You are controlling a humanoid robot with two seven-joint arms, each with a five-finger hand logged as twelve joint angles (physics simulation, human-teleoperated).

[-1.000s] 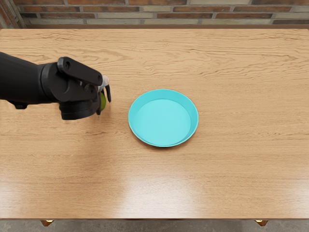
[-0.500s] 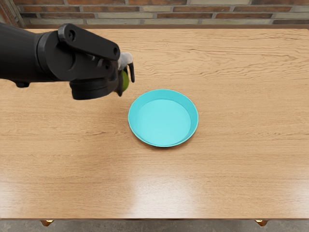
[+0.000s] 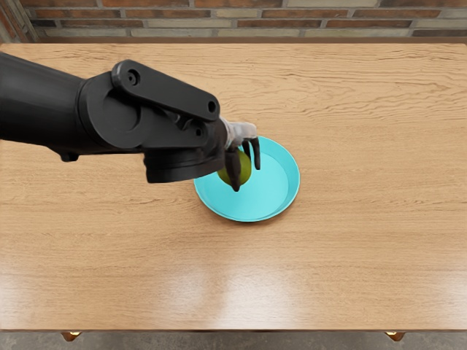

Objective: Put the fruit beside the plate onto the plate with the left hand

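Observation:
A green fruit (image 3: 241,169) is held in my left hand (image 3: 239,159), whose dark fingers curl down around it. The hand hangs over the left part of the turquoise plate (image 3: 281,191), which lies near the middle of the wooden table. The black left arm (image 3: 109,117) reaches in from the left edge and covers the plate's left rim. Whether the fruit touches the plate floor cannot be told from this view. No right arm shows.
The wooden table (image 3: 365,109) stretches around the plate, with its front edge at the bottom of the view. A brick wall (image 3: 292,18) runs behind the table's far edge.
The left hand has carried the fruit rightwards from the spot left of the plate to above the plate's left part, rising on the way.

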